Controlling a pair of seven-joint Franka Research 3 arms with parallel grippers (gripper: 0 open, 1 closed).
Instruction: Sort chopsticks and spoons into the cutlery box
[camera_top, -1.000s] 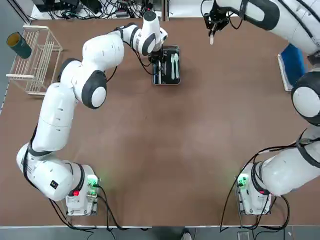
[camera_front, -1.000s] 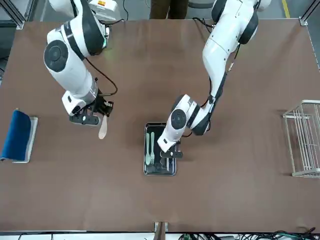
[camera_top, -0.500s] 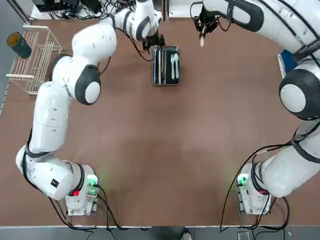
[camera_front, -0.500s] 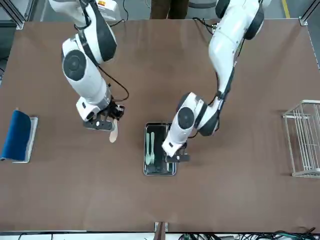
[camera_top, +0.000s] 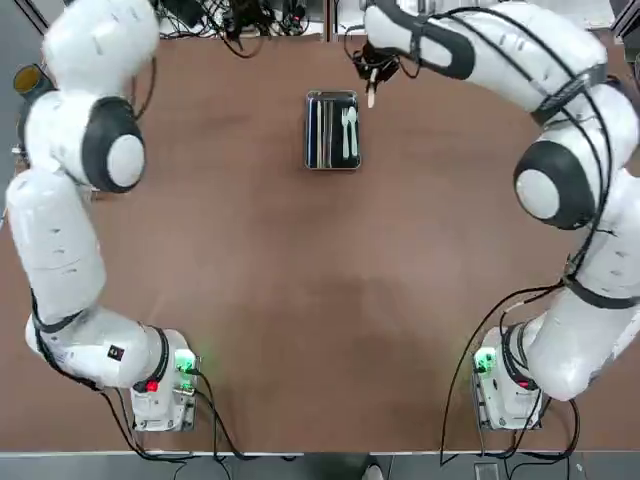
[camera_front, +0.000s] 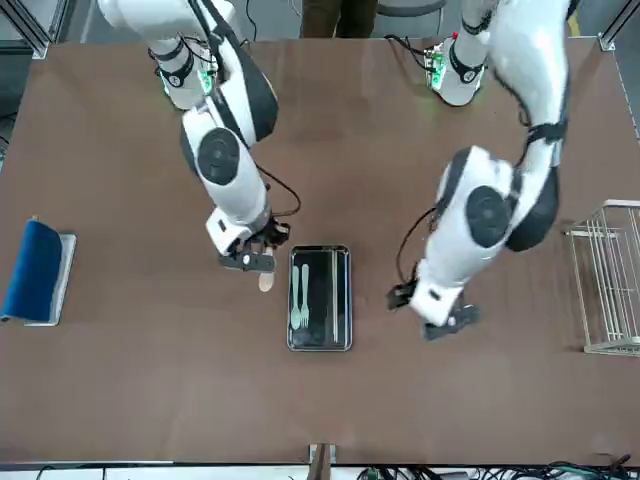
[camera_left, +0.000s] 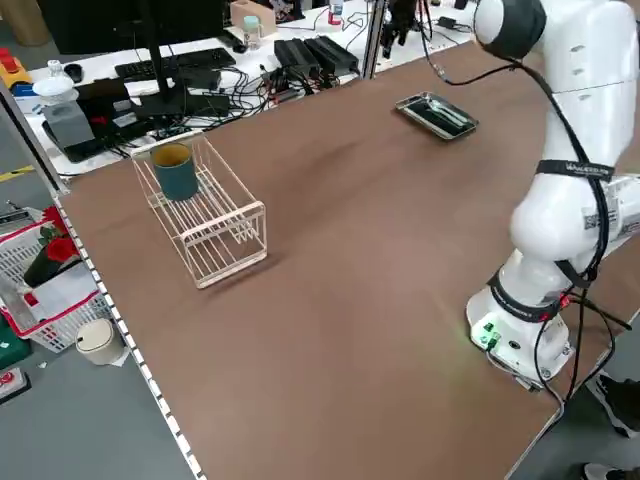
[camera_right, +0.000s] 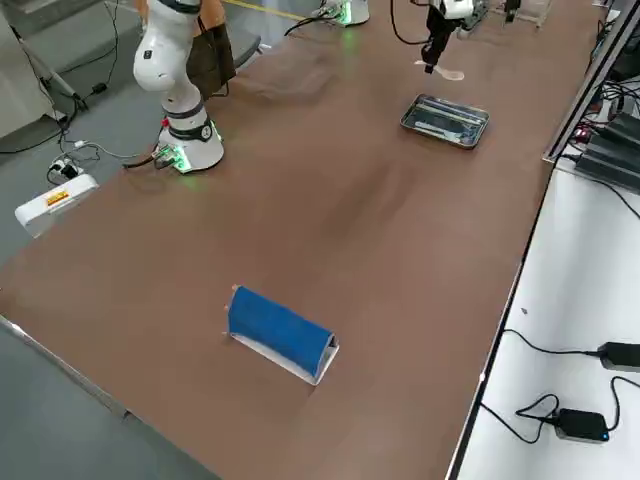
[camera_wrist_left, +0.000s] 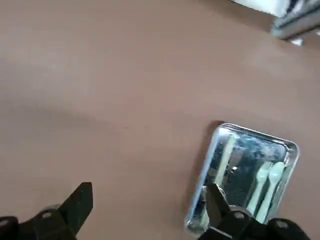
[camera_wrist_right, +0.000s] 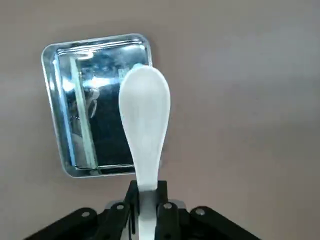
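We're in a robotics lab: brown bench (camera_top: 300, 280) with two bolted-down arm bases (camera_top: 160, 385), cable clutter (camera_left: 300, 60) and a keyboard (camera_left: 165, 68) on the far desk, power adapters (camera_right: 580, 425) alongside.

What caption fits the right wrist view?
Right pincer holds a spoon above the cutlery box.

A cream-white spoon and fork lie in the shiny metal cutlery box (camera_front: 320, 342).

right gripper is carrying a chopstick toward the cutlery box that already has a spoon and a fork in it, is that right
Not quite: the right gripper holds a cream-white spoon, not a chopstick, as the right wrist view shows. The rest stands: the cutlery box already holds a spoon and a fork, and the gripper is just beside it.
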